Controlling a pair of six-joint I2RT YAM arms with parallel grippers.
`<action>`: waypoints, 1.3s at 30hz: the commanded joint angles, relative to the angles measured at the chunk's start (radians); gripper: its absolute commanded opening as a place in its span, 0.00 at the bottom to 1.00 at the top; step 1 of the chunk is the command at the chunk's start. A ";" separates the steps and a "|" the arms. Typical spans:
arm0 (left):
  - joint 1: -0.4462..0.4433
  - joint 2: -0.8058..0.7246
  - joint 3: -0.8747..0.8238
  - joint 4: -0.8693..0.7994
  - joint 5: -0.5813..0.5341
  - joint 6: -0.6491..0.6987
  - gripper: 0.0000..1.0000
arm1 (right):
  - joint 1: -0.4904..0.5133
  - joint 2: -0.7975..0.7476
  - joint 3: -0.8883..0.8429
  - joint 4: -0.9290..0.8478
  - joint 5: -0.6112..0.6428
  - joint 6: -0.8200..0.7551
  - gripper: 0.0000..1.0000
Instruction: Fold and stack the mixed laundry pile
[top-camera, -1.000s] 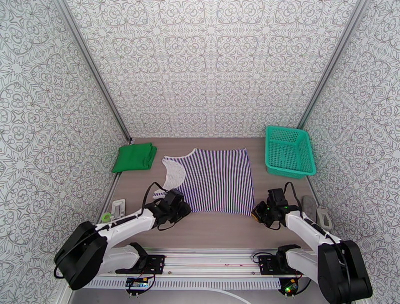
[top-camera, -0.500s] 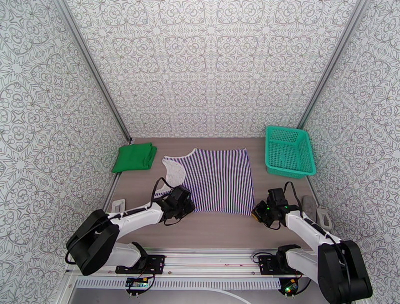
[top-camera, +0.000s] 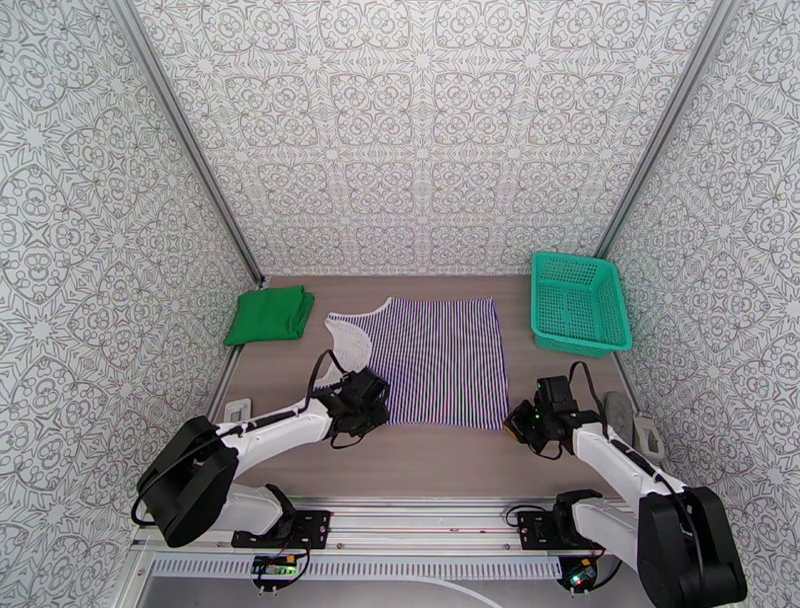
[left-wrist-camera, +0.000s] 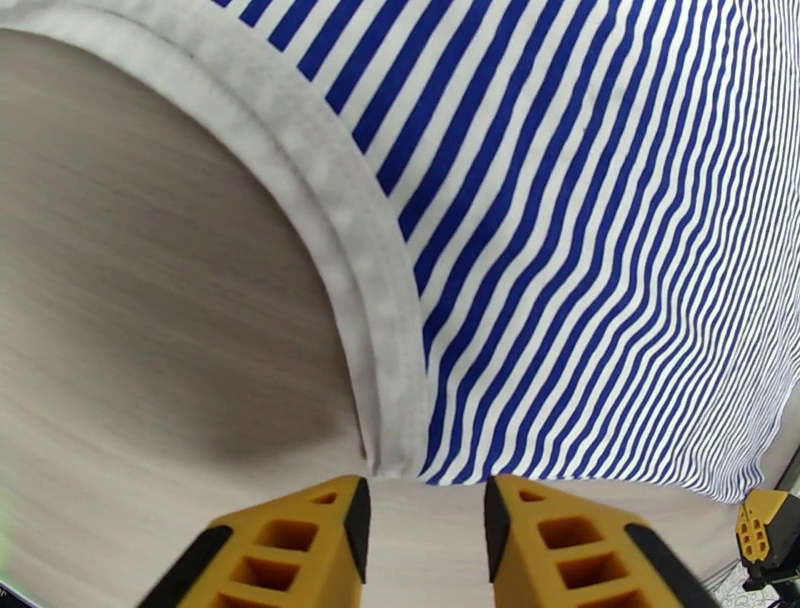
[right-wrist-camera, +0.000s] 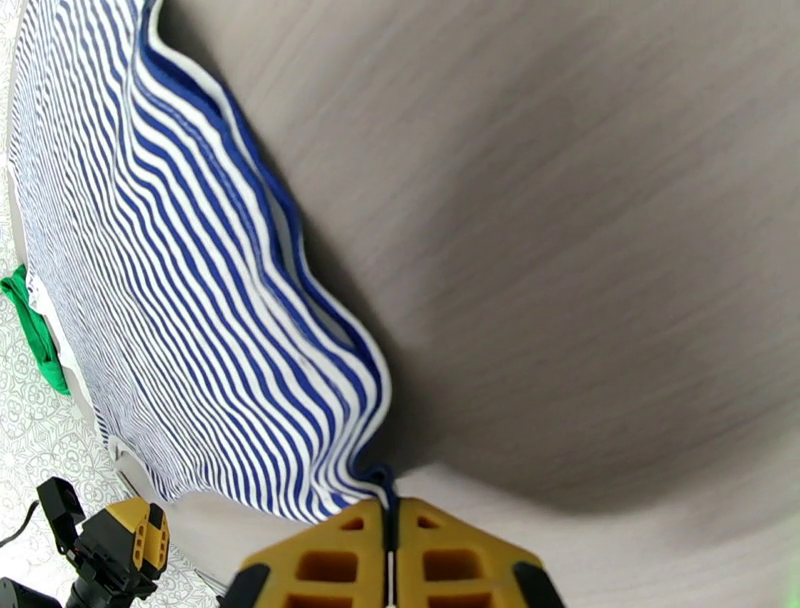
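Flanking the striped top (top-camera: 440, 360) sit green T-shirt (top-camera: 268, 314) and basket (top-camera: 572, 344).

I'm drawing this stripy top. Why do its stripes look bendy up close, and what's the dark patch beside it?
Left wrist view: stripes on the purple-and-white striped sleeveless top bow, likely ripples in the cloth; the wooden table looks smeared. Right wrist view: the dark patch is shadow beside the top's raised edge. Top external view: stripes straight, sharp.

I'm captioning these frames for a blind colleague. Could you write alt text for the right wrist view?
The right pincer, shut, pinches a corner of the striped top, which spreads up and left across the wooden table. A sliver of the green T-shirt shows at the left edge.
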 joint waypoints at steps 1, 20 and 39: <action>-0.010 0.028 0.027 -0.044 -0.019 0.011 0.39 | -0.004 -0.013 0.025 -0.018 0.021 -0.016 0.07; -0.003 0.126 0.066 0.023 -0.021 0.059 0.18 | -0.004 -0.044 0.030 -0.043 0.029 -0.021 0.06; 0.027 0.031 0.147 -0.031 -0.061 0.160 0.00 | -0.004 -0.035 0.116 -0.093 0.045 -0.049 0.04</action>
